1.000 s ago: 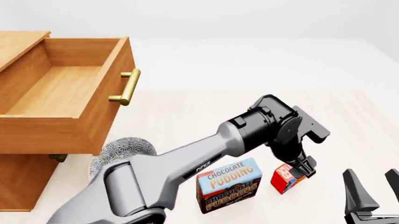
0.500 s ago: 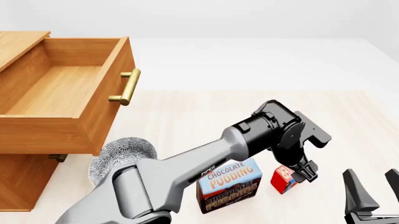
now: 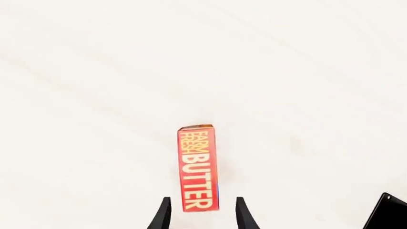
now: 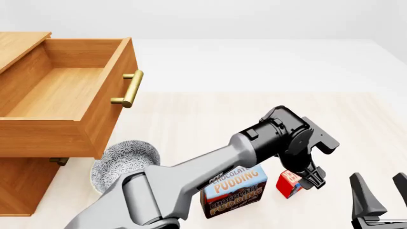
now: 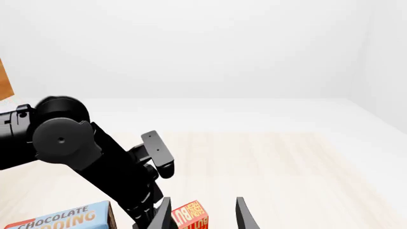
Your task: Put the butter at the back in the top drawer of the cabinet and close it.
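The butter [image 4: 288, 184] is a small red box standing on the table, just right of the pudding box. My left gripper [image 4: 310, 180] hangs right over it, pointing down. In the left wrist view the butter [image 3: 198, 167] lies between the two open fingers [image 3: 163, 215], with a small gap on each side. The top drawer [image 4: 64, 90] of the cabinet [image 4: 19, 186] is pulled out at the far left, its light wood inside bare. My right gripper [image 4: 383, 191] stands open at the near right edge, and its own view shows the butter [image 5: 189, 215] just ahead.
A chocolate pudding box [image 4: 233, 190] stands upright left of the butter. A patterned grey bowl [image 4: 123, 164] sits below the open drawer's front. The left arm [image 4: 190, 176] stretches diagonally across the near table. A brass handle [image 4: 129, 89] sticks out from the drawer front.
My left gripper has sunk lower and slightly right, closing in on the butter. The butter, the drawer and the right gripper have stayed put.
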You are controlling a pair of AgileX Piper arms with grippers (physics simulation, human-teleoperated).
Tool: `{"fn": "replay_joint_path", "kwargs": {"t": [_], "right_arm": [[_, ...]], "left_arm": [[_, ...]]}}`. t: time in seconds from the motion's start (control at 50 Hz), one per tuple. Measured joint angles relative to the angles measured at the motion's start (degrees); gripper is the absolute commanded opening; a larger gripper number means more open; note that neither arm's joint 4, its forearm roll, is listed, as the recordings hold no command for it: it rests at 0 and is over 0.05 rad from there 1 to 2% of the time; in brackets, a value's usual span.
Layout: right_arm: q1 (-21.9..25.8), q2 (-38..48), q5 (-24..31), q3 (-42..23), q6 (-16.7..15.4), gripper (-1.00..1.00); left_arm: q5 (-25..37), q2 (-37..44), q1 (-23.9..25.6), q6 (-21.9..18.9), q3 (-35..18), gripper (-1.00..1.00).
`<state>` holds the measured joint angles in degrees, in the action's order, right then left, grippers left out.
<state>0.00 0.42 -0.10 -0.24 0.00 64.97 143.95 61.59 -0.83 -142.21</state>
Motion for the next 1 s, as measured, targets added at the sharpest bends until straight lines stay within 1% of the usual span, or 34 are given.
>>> {"fn": "replay_joint_path", "kwargs": {"t": [0.5, 0.84, 1.0], "right_arm": [[0.0, 0.0, 0.0, 0.0, 0.0, 1.0], [0.0, 0.0, 0.0, 0.0, 0.0, 1.0], [0.0, 0.0, 0.0, 0.0, 0.0, 1.0]], "left_arm": [[-0.8, 0.1, -0.3, 0.3, 1.1, 1.0], [-0.1, 1.6, -0.3, 0.6, -0.9, 1.0], [-0.4, 1.5, -0.4, 0.6, -0.5, 1.0]]}}
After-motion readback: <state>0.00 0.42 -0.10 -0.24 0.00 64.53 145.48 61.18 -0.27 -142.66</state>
